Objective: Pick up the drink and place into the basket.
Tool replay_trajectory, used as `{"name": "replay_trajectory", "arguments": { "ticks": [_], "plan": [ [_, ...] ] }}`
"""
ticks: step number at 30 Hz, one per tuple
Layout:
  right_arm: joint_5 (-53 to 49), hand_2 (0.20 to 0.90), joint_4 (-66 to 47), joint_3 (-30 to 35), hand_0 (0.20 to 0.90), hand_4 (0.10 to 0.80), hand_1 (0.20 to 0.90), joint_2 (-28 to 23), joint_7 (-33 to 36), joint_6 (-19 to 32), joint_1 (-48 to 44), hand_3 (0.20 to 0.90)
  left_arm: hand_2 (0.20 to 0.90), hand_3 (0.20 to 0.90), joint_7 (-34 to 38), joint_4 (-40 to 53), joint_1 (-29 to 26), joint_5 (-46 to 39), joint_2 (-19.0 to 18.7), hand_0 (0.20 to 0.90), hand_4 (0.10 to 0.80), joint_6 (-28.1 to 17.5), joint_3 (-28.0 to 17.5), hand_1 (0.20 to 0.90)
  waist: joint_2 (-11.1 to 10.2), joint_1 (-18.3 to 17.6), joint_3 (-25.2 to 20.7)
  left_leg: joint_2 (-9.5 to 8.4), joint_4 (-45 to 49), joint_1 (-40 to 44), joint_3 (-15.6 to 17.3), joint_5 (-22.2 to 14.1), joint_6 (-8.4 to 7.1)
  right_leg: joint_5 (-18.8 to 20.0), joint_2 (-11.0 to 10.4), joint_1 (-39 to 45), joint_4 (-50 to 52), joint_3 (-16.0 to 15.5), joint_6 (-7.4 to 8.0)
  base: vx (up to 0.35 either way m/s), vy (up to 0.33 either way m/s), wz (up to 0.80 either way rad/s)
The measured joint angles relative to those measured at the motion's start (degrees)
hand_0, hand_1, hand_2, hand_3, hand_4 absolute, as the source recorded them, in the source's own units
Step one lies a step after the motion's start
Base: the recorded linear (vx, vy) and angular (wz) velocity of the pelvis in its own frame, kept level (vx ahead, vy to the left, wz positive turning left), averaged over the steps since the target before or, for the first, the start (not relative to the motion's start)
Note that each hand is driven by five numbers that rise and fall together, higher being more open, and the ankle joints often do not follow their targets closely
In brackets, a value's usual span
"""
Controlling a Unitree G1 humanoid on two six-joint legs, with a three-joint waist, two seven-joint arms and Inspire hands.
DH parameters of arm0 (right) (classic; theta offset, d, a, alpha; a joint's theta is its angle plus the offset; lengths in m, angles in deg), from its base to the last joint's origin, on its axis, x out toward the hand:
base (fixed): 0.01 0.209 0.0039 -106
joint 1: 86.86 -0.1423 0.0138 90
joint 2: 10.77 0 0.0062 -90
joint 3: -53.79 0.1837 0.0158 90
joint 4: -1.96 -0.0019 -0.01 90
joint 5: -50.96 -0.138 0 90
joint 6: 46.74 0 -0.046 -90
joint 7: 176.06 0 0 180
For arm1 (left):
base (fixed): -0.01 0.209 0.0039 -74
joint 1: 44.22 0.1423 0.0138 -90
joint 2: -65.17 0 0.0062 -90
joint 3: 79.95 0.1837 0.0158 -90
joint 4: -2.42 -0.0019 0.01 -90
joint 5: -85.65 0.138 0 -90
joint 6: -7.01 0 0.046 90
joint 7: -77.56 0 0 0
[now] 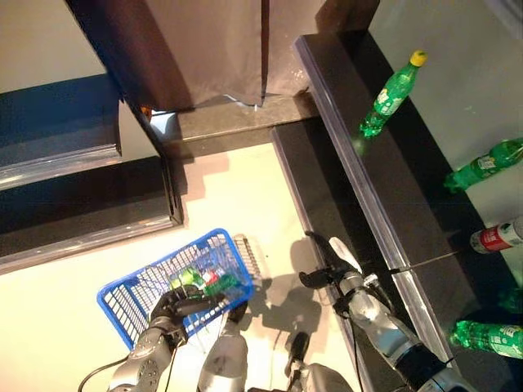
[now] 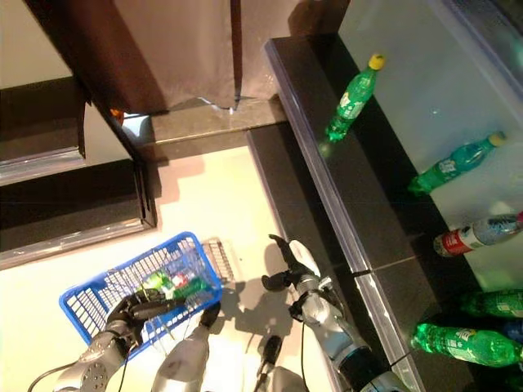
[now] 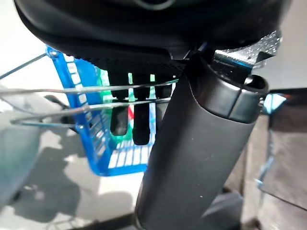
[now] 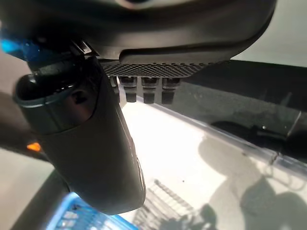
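Note:
A blue plastic basket (image 1: pixel 155 263) hangs low over the pale floor. In it lie several drinks, green ones and a red-labelled one. My left hand (image 1: pixel 176 306) is curled round the basket's wire handle (image 3: pixel 72 89), and its fingers (image 3: pixel 139 124) hook over the wires. To the right of the basket, my right hand (image 1: pixel 335 261) is open and empty beside the dark shelf edge. Its fingers (image 4: pixel 144 91) are straight and its thumb (image 4: pixel 91 143) stands out in front.
A long dark shelf (image 1: pixel 368 188) with a glass rim runs along the right. On it are an upright green bottle (image 1: pixel 392 94), a second upright green one (image 1: pixel 484 166), a red-labelled bottle (image 1: pixel 498 237) and another green one (image 1: pixel 490 336). A grey grid-like shadow (image 1: pixel 249 257) adjoins the basket.

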Motion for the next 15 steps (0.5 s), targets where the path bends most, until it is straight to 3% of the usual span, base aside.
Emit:
{"name": "replay_trajectory", "arguments": {
  "ticks": [8,15],
  "plan": [
    [-16.14,0.900,15.01,2.34,0.900,0.800,0.900,7.35,-5.99,1.99,6.88,0.900,0.300,0.200,-0.53,-16.54,0.43,3.21,3.99,0.300,0.100,-6.53,0.17,0.300,0.16,-4.10,-8.05,0.53,-1.08,1.51,1.41,-0.28,0.02,-0.13,0.16,0.62,-0.32,0.89,-0.13,0.008,0.005,-0.07],
    [-20.45,0.900,25.21,3.06,0.900,0.800,0.900,8.26,-9.81,2.69,12.21,0.900,0.300,0.200,-1.79,-24.16,0.38,3.74,5.86,0.300,0.100,-8.82,0.18,0.300,1.12,-6.25,-12.60,1.15,-1.20,1.93,2.57,-0.82,0.06,-0.27,0.52,0.44,-0.62,2.07,-0.66,-0.004,0.012,-0.09]
  ]
}}
